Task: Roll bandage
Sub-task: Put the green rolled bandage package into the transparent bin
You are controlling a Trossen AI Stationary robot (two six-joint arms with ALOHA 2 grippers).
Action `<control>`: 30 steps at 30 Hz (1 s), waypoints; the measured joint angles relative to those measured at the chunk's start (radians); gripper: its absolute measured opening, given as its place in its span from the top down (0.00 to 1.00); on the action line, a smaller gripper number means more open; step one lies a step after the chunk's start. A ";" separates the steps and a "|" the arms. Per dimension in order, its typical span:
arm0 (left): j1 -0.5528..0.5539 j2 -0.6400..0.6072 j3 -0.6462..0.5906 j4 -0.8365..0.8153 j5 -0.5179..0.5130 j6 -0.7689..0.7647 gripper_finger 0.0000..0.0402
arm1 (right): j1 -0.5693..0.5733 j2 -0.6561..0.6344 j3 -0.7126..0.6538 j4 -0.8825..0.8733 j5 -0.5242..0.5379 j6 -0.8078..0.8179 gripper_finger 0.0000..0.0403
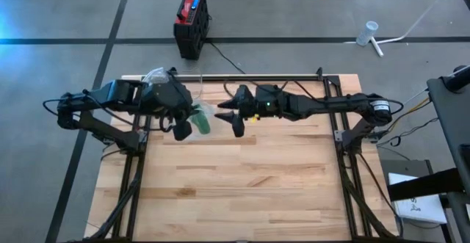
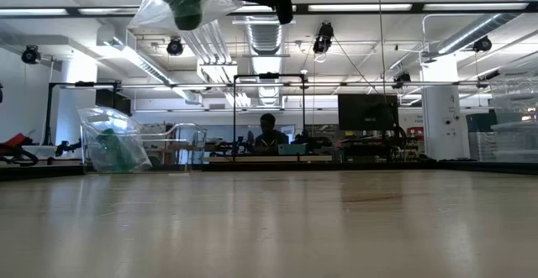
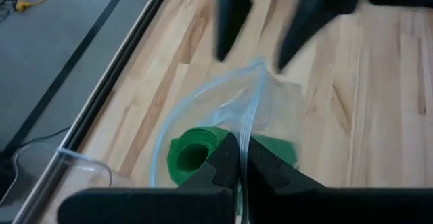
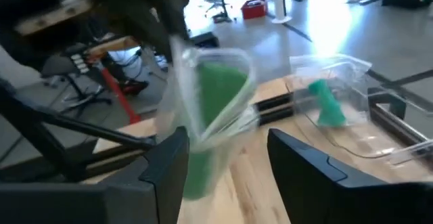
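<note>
High view: left tool [image 1: 188, 124] pinching bagged green bandage [image 1: 200, 118] aloft.

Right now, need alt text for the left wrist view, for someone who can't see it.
The left gripper, shut, pinches the edge of a clear plastic bag holding a green bandage roll, hanging over the wooden table. Beyond the bag, the right gripper points toward it with its two dark fingers apart, not touching it.
</note>
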 joint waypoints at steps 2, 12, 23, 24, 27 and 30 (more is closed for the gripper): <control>-0.007 0.004 -0.007 0.028 0.001 0.012 1.00 | -0.013 0.000 0.000 0.005 -0.038 0.032 0.54; -0.010 0.004 -0.072 0.149 0.002 0.058 1.00 | -0.020 0.000 0.000 0.030 -0.099 0.055 0.71; -0.011 0.012 -0.069 0.182 0.005 0.115 1.00 | -0.028 0.000 0.000 0.037 -0.180 -0.004 0.99; -0.011 0.008 -0.069 0.184 0.005 0.121 1.00 | -0.028 0.000 0.000 0.033 -0.180 -0.012 0.99; -0.011 -0.008 -0.070 0.185 0.005 0.147 1.00 | -0.033 -0.013 0.001 -0.004 -0.166 -0.049 0.99; -0.011 -0.028 -0.070 0.159 0.005 0.148 0.97 | -0.046 -0.051 0.002 -0.127 -0.061 -0.119 1.00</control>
